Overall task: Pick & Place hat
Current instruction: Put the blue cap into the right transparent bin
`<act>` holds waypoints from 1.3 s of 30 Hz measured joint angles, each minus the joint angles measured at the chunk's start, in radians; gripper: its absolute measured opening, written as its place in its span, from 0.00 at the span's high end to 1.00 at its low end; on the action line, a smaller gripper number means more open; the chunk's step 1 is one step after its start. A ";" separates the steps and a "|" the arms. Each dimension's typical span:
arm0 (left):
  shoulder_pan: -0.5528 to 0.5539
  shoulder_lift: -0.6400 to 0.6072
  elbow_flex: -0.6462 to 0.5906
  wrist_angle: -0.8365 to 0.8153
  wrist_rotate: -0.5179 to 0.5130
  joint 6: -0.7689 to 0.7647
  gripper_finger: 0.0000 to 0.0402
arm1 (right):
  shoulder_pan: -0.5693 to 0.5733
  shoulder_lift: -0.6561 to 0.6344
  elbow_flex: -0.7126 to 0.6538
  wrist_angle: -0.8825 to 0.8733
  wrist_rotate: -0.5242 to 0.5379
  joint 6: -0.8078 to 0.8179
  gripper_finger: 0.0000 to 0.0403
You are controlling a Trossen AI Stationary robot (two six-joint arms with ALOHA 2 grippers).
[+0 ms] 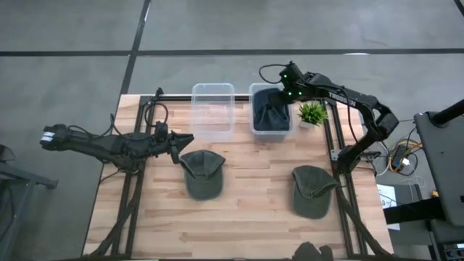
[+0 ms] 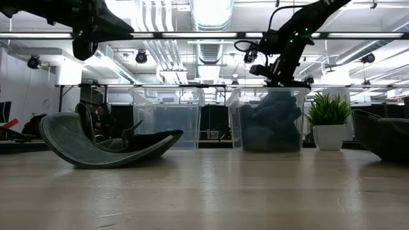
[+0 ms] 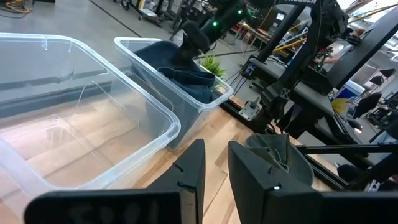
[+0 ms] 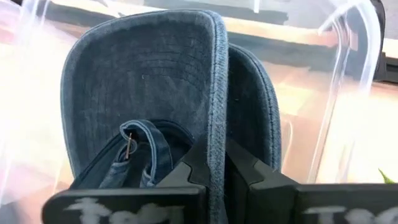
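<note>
A blue denim cap (image 4: 149, 81) stands in the right clear bin (image 1: 270, 109), which is filled with blue cloth (image 2: 268, 121) down to its floor. My right gripper (image 1: 283, 93) is above that bin, shut on the cap. My left gripper (image 1: 181, 141) hovers high over the table's left half, just left of a green cap (image 1: 203, 174) that rests crown-down with its brim curling up (image 2: 108, 144). Its fingers (image 3: 214, 171) stand a little apart, with nothing between them. A second green cap (image 1: 313, 190) lies on the table's right side. My right gripper pinches the blue cap's brim at its stitched edge (image 4: 217, 134) between the two fingers (image 4: 249, 177), coming from above and pointing down into the bin. The cap stands upright in the hold with its lower part inside the bin.
An empty clear bin (image 1: 213, 109) stands left of the filled one at the table's far edge. A small potted plant (image 1: 312, 114) stands right of the bins. The wooden table (image 1: 246, 217) shows bare boards between and in front of the two green caps.
</note>
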 joint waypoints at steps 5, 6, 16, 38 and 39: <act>0.000 0.000 0.000 0.000 0.000 -0.001 0.85 | 0.005 -0.022 0.000 -0.004 0.000 -0.025 0.93; 0.000 0.000 0.000 0.000 0.000 -0.001 0.85 | 0.005 -0.027 0.000 -0.005 0.000 -0.026 0.91; 0.000 0.000 0.000 0.000 0.011 -0.002 0.85 | 0.005 -0.047 -0.001 -0.040 -0.003 -0.027 0.70; 0.000 0.001 -0.001 -0.003 0.044 -0.004 0.85 | 0.091 -0.119 0.009 -0.050 0.127 -0.161 0.79; 0.000 0.001 -0.001 -0.003 0.043 -0.004 0.85 | 0.092 -0.104 0.009 -0.058 0.128 -0.167 0.81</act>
